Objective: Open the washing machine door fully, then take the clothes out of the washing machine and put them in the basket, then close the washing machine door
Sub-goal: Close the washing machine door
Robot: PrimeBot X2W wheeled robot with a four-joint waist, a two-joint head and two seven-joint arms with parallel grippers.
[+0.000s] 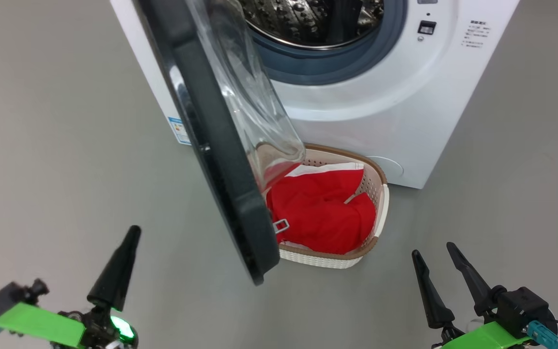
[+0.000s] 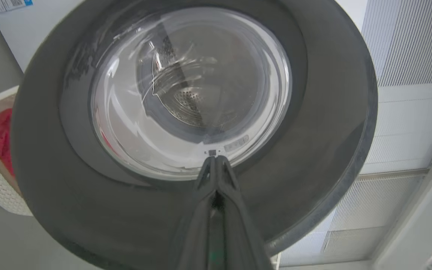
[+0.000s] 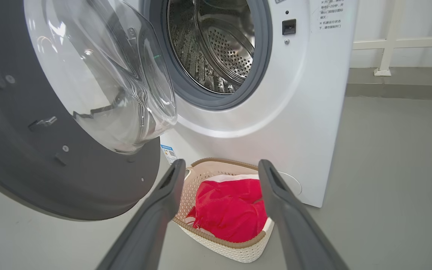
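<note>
The left gripper (image 1: 132, 233) has its two tapered fingers (image 1: 114, 276) pressed together on nothing, pointing toward the glossy black-rimmed washing machine door (image 1: 221, 160), which stands open. The right gripper (image 1: 432, 249) is spread wide and empty. One perforated cream basket (image 1: 380, 182), on the grey floor (image 1: 66, 145) at the foot of the one white washing machine (image 1: 380, 111), holds a single heap of red clothes (image 1: 317, 208).

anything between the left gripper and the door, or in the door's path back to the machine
Nothing visible between the left gripper and the washing machine door. The gap to the drum opening looks free; the basket of clothes sits on the floor below the door's swing, and appears lower than its edge.
</note>
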